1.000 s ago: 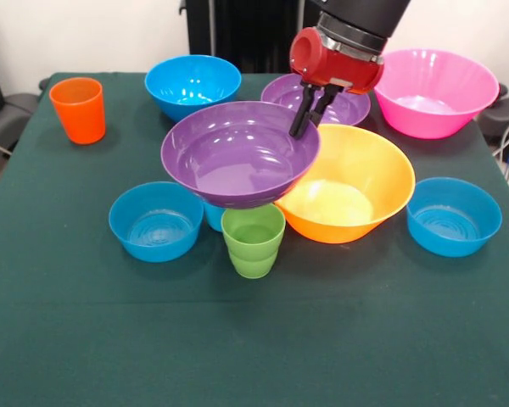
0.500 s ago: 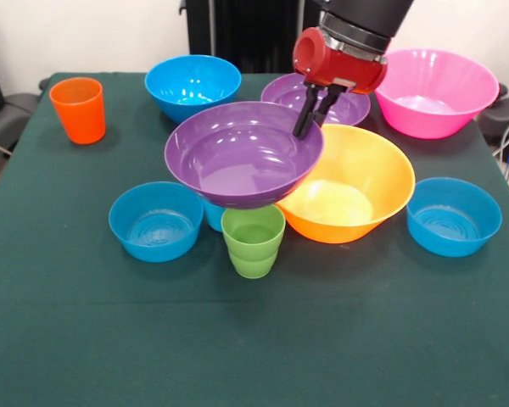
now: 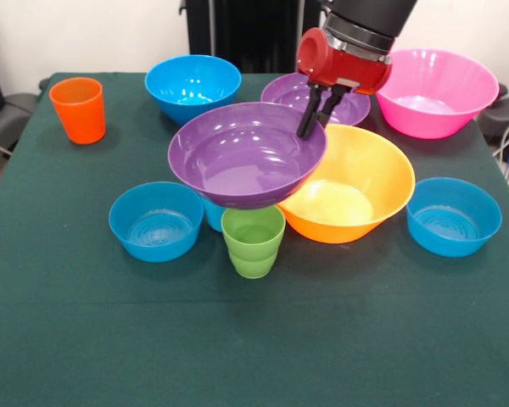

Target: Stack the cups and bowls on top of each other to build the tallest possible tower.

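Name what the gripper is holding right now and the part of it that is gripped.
The gripper holds a wide purple bowl, pinched at its rim on the far right side as the front view shows it, with the bowl lifted above the cups.

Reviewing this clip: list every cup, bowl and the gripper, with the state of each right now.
gripper: shut on the rim of the held purple bowl.
held purple bowl: lifted, tilted.
second purple bowl: upright, on table.
orange-yellow bowl: upright, empty.
pink bowl: upright, empty.
three blue bowls: upright, empty.
green cup: upright.
orange cup: upright.
light blue cup: mostly hidden.
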